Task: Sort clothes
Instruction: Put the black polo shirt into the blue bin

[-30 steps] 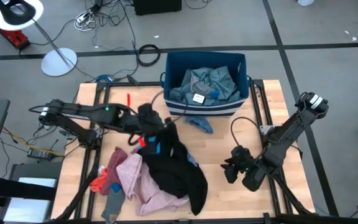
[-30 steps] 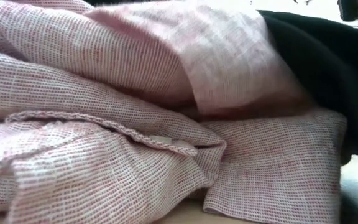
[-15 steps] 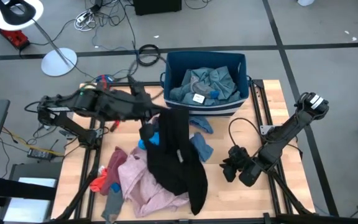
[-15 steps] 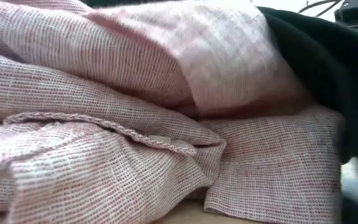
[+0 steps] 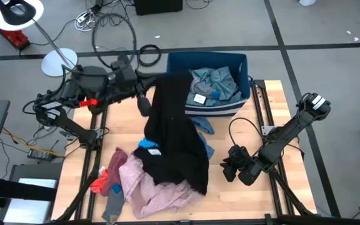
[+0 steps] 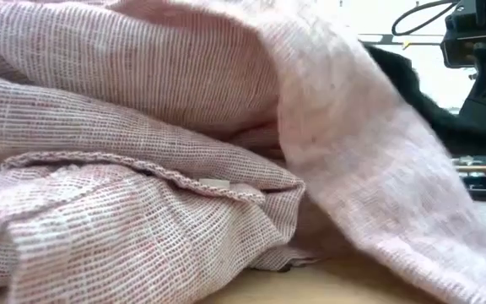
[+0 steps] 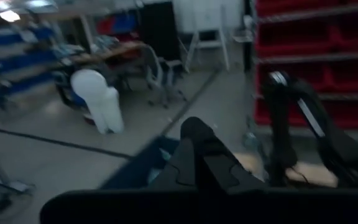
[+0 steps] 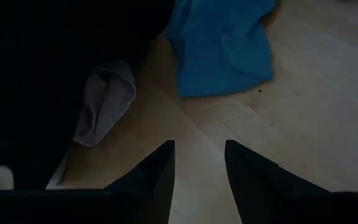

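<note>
My left gripper (image 5: 160, 82) is raised beside the left wall of the dark blue bin (image 5: 175, 62) and is shut on a black garment (image 5: 174, 131). The garment's lower part lies on the clothes pile at the table's near left: a pink garment (image 5: 152, 190), a red-orange piece (image 5: 100, 182), a grey sock (image 5: 111, 206) and a bright blue piece (image 5: 147, 144). Teal-grey clothes (image 5: 208, 84) lie in the bin. My right gripper (image 5: 229, 170) is open and empty, low over the table to the right of the pile. My left gripper holds the black garment by its upper end (image 5: 170, 78). The cloth itself hides the place of contact, and the left wrist view shows the dark shut fingers (image 7: 204, 158) and the room beyond. The garment hangs long below the gripper, with its lower end (image 5: 186, 175) on the pile.
A blue cloth (image 5: 202, 125) lies on the table in front of the bin and shows in the right wrist view (image 8: 222, 43) ahead of the open fingers. The pink garment (image 6: 142, 169) fills the low view. Bare wood (image 5: 242, 125) lies to the right.
My left gripper has risen and gone toward the table's far edge and the bin, still shut on the black garment. The garment's upper end has been drawn up and stretched long; its lower end has stayed on the pile. The pink garment's top fold has shifted.
</note>
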